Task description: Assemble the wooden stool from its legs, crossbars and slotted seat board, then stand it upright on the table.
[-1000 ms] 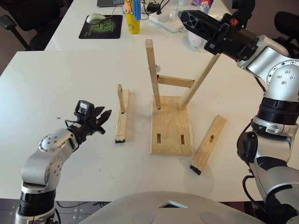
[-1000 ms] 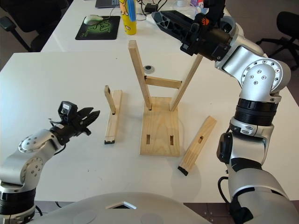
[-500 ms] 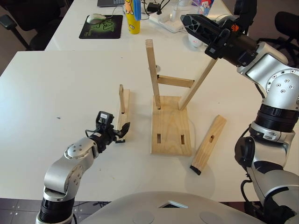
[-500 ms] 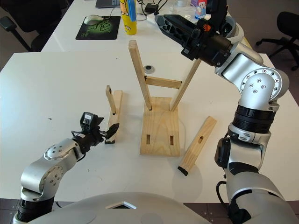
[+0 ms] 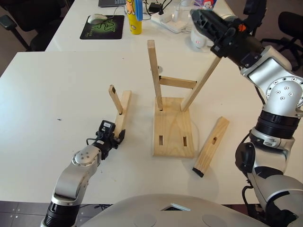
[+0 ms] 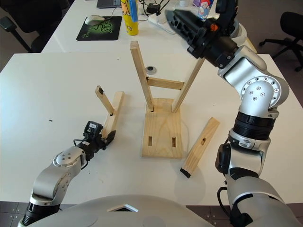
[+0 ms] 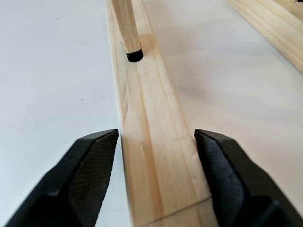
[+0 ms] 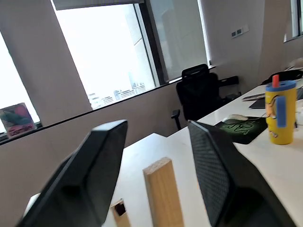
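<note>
The slotted seat board (image 5: 173, 137) lies flat mid-tabletop (image 5: 57, 85), long axis near to far. Two legs rise from its far slots, joined by a crossbar (image 5: 178, 82). The right leg (image 5: 199, 89) leans rightward, its top below the spread right gripper (image 8: 157, 127). The left gripper (image 5: 114, 139), also spread, straddles the near end of a loose leg (image 7: 151, 142) lying near-to-far left of the board. Whether it touches the leg is hard to make out.

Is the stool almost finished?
About halfway. Done: two legs, joined by a crossbar, stand in the seat board. In hand: the right pincer sits open and empty above the legs; the left pincer is open around a loose leg carrying a second crossbar. Left: that leg and the other loose leg, two empty slots, then standing it upright.
</note>
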`<state>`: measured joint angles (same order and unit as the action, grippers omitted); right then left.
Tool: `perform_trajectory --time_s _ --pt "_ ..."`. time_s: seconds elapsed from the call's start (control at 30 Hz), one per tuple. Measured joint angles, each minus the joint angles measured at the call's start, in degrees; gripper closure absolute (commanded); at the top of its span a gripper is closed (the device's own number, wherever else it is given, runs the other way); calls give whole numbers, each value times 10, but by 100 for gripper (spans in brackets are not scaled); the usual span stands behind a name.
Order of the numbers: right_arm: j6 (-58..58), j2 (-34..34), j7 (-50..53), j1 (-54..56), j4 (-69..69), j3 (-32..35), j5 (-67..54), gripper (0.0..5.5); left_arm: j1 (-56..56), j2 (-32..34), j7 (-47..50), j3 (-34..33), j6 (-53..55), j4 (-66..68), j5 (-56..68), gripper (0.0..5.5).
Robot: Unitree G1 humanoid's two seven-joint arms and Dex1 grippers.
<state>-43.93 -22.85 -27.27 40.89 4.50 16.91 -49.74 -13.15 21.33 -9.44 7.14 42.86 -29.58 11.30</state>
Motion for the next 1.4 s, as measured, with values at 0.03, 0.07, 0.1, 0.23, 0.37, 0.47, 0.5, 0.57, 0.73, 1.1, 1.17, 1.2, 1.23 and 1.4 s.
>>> perform_trajectory --time_s 0.03,0.07,0.1,0.23,0.37,0.47,0.5,0.57,0.73,1.1,1.17,1.2,1.23,1.4 --pt "32 6 14 1 -6 2 24 354 0 0 -1 -3 -2 0 -3 318" --pt "75 11 33 5 -19 3 56 373 0 0 -2 -6 -5 1 -4 335" --pt "120 14 54 12 -39 5 91 383 0 0 -3 -8 -8 1 -7 342" --pt "254 -12 144 41 -157 -10 255 451 7 0 -8 -20 -15 5 -13 344" --pt "291 -30 171 -35 -216 -33 342 516 20 0 -9 -42 -25 8 -19 344" --pt "334 -4 168 -163 -169 -26 351 550 29 -1 -11 -59 -43 10 -21 344" --pt "346 5 163 -208 -142 -25 351 550 35 -1 -12 -65 -50 11 -22 344" --pt "370 23 156 -289 -76 -24 351 550 45 0 -17 -76 -68 12 -24 344" --pt "379 74 163 -424 81 -45 348 550 67 4 -34 -111 -106 14 -20 344" --pt "406 204 247 -514 206 -127 384 550 271 14 -115 -153 -222 63 48 344" --pt "368 197 231 -456 223 -105 299 550 317 5 -130 -159 -217 61 101 344" --pt "343 188 223 -413 227 -89 238 550 341 -1 -132 -167 -204 55 138 344" --pt "325 181 218 -386 228 -78 193 550 355 -7 -132 -172 -193 50 169 344" --pt "226 137 182 -282 217 -28 -68 550 378 -27 -128 -185 -108 20 387 344"
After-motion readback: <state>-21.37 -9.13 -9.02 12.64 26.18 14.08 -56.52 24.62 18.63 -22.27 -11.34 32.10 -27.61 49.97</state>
